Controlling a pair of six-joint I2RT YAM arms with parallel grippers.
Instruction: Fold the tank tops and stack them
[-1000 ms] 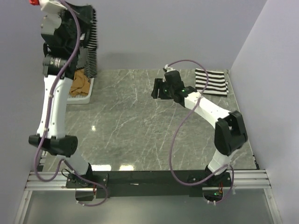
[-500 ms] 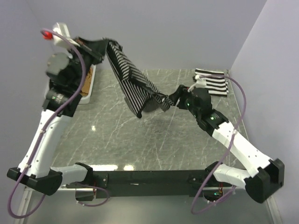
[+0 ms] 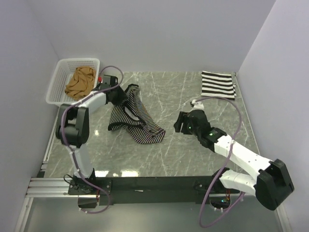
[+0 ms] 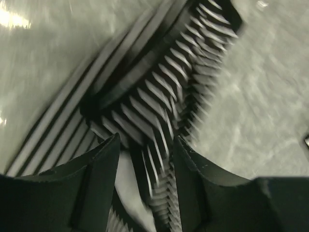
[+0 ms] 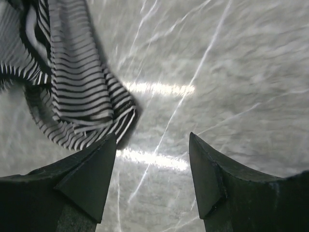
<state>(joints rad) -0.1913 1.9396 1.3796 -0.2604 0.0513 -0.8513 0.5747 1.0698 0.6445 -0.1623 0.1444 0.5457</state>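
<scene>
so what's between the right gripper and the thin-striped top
Nothing but bare table. The top view shows a short empty gap between the right gripper and the thin-striped top, and the right wrist view agrees.

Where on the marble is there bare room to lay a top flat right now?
Bare: the far-middle stretch between the crumpled thin-striped dark tank top and the folded black-and-white striped top, and the near strip along the black base rail. Crowded: the far left, around the white mesh basket and left end effector.
</scene>
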